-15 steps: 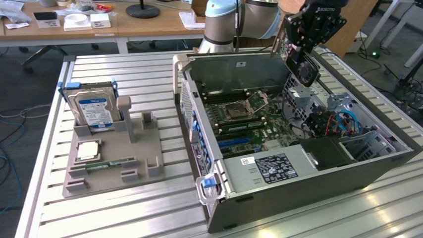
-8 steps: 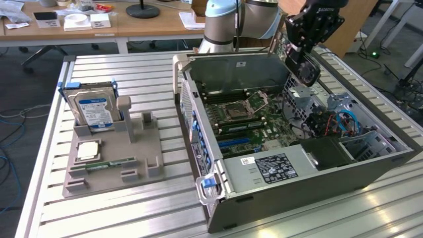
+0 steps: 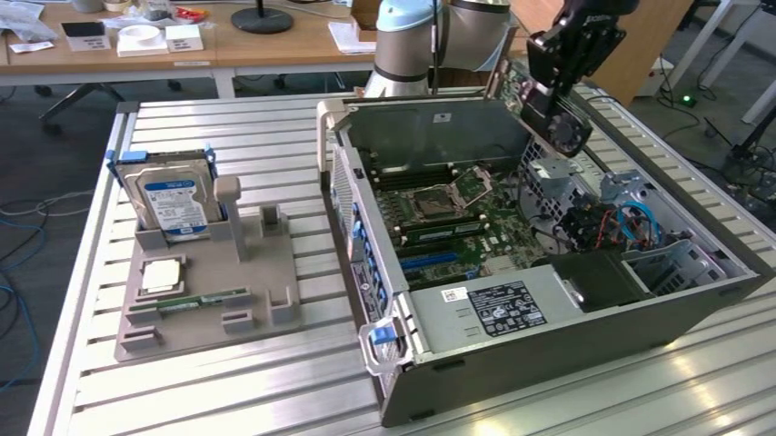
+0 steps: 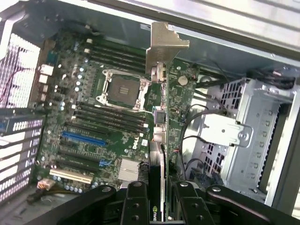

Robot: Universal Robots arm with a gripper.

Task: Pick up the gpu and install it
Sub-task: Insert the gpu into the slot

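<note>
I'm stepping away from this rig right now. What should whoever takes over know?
Tool: shut on the gpu, bracket end away from the tool.
Position: gpu held in the air above the open computer case, on the exterior view's right.
Done: gpu picked up.
Left: gpu not yet seated in a slot on the motherboard.

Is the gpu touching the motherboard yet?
Apart. The exterior view shows the gpu, clamped in the gripper, hanging above the open computer case, with clear air down to the motherboard.
</note>
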